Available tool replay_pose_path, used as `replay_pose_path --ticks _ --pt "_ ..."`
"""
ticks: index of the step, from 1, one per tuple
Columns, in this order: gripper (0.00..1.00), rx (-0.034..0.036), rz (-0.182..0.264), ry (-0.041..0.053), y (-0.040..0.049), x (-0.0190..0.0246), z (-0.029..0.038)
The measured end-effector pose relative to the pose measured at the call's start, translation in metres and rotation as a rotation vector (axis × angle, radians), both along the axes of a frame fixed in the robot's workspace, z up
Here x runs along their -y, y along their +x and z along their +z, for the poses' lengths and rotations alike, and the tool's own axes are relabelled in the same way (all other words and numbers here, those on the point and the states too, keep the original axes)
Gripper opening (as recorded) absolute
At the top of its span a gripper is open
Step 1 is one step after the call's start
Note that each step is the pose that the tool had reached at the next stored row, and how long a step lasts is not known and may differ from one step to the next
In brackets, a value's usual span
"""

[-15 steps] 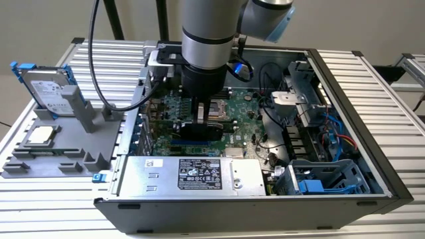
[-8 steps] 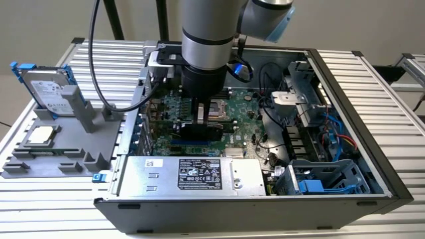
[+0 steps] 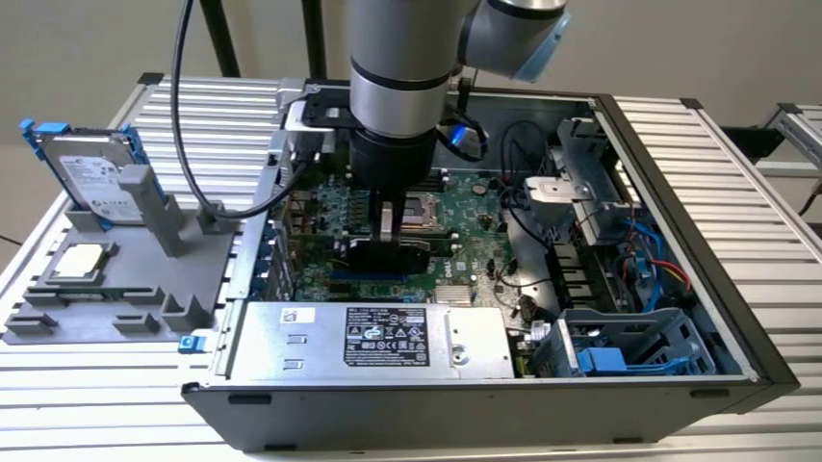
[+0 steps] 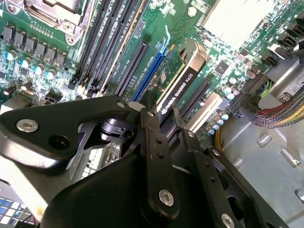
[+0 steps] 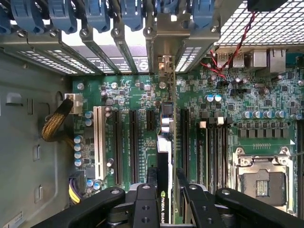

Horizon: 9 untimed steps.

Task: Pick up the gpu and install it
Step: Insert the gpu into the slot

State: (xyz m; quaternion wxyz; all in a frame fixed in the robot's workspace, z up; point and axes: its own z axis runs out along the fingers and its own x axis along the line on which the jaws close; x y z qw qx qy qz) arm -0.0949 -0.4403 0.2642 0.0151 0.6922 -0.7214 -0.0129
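Gripper (image 5: 164, 199): clamped on the gpu's top edge, fingers (image 4: 156, 142) either side of the card, deep inside the computer case (image 3: 668, 144).
Gpu (image 4: 183, 78): held on edge, standing over the blue slot (image 4: 151, 66) on the motherboard (image 5: 128, 95); seated or just above, cannot tell.
Bracket end (image 5: 165, 71): lined up with the open gap among the rear slot covers (image 5: 95, 59).
Step in hand: insertion, judging by alignment.
Next move calls for: straight, even push down, card kept square to slot.
Beyond the case: hard drive (image 3: 90, 173) and CPU chip (image 3: 80, 260) on grey fixture (image 3: 115, 308).
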Motion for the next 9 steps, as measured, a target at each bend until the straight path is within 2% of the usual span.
replay_pose_path --ticks 9 --pt "0.00 0.0001 0.000 0.0002 -0.0002 -0.0005 -0.0009"
